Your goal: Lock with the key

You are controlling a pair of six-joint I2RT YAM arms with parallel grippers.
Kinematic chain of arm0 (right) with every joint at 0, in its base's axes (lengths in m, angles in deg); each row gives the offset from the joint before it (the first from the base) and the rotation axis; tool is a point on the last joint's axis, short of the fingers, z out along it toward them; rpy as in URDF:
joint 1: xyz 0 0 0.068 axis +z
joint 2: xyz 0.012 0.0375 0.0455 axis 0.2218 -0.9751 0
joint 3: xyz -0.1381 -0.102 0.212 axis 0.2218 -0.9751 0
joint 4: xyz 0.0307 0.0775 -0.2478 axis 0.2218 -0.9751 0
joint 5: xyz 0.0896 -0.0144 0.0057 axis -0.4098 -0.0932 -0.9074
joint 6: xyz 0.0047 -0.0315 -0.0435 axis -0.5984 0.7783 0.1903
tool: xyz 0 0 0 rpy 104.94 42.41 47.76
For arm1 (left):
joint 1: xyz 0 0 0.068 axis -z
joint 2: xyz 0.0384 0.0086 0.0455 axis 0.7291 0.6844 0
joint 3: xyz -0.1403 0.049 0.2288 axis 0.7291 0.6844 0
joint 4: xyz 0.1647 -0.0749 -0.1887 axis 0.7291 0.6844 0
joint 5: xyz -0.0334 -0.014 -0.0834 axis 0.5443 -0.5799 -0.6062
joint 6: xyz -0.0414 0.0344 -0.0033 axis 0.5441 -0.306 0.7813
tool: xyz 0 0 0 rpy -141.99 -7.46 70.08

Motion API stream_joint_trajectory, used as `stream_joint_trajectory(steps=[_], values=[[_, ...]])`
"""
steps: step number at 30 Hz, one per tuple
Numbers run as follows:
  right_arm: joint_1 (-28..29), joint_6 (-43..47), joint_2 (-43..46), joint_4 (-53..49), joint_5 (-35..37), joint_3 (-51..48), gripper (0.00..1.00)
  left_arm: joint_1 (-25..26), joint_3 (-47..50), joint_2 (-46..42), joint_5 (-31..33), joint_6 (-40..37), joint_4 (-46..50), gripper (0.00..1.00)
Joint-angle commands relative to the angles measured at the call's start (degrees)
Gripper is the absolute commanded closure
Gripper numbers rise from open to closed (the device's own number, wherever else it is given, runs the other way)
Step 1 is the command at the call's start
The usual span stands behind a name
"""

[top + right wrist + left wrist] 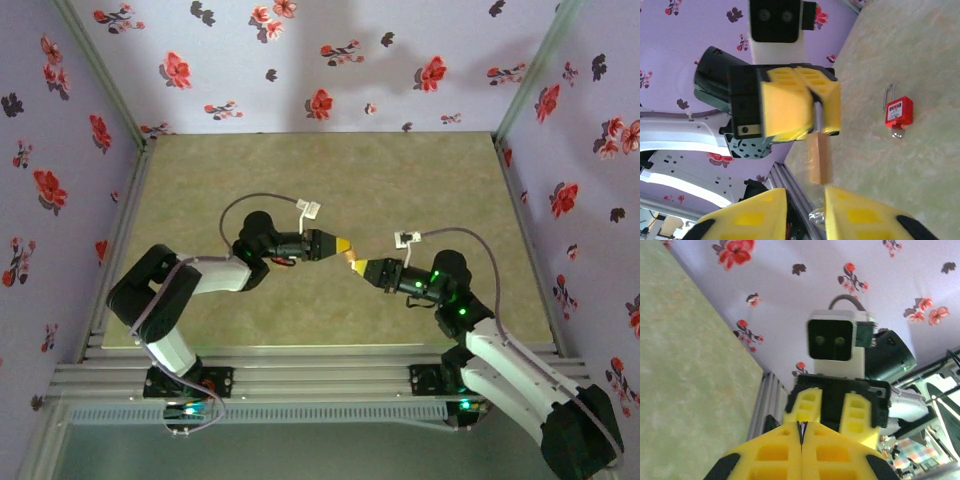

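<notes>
above the table [420,190], left fingers [790,110] clench the brass padlock [819,160], its body pointing at parted right fingers [860,215].

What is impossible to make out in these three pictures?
- Whether the silver bit under the red padlock is the key: too small, right wrist view.
- Brass padlock: blurred, right wrist view; its top is partly hidden in the left gripper.
- What the left gripper pinches, left wrist view: covered by its own shut fingers.
</notes>
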Motion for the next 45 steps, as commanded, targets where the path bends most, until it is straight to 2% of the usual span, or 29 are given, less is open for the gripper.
stream_joint_trajectory(steps=[1,4,9,11,13,16,18,21,24,32,38,45], values=[[-0.18,1.46,1.71,1.59,1.04,-0.56,0.7,-1.17,0.68,0.79,1.75,-0.78,4.28,1.0],[-0.17,2.07,2.45,0.52,1.05,-0.69,0.65,-1.58,0.28,0.74,3.0,-2.3,8.21,1.0],[-0.17,3.79,4.14,-3.88,3.62,-1.15,0.49,-2.4,0.16,1.41,4.68,-2.71,11.11,1.0],[-0.17,4.01,4.74,-5.85,5.91,-1.53,0.4,-2.89,0.25,2.54,5.07,-1.27,10.2,1.0],[-0.17,3.95,4.96,-8.14,9.3,-1.86,0.37,-3.12,0.29,4.18,5.29,1.12,7.85,1.0],[-0.12,1.92,4.46,-8.9,15.08,-3.29,0.27,-3.23,0.28,7.68,5.27,6.98,1.27,1.0],[-0.17,-0.26,3.77,-6.94,17.1,-4.71,0.26,-3.21,0.18,9.68,5.29,10.7,-2.47,1.0],[0.09,-3.79,2.96,-3.35,19.43,-6.85,0.23,-3.21,-0.2,10.49,5.69,10.86,-1.61,1.0],[1.23,-5.67,2.75,-0.99,22.04,-8.61,0.24,-3.21,-0.28,10.67,6.2,10.46,-0.78,1.0],[9.85,-5.25,1.92,4.18,32.4,-10.14,0.38,-3.21,-0.84,10.94,7.2,8.46,3.22,1.0],[10.64,-5.99,-3.19,9.8,33.39,-9.88,0.56,-3.14,-0.76,11.49,7.01,9.33,2.18,1.0],[11.21,-6.86,-11.87,15.82,32.32,-7.68,0.6,-3.12,-0.62,12.7,6.0,12.48,-2.83,1.0]])
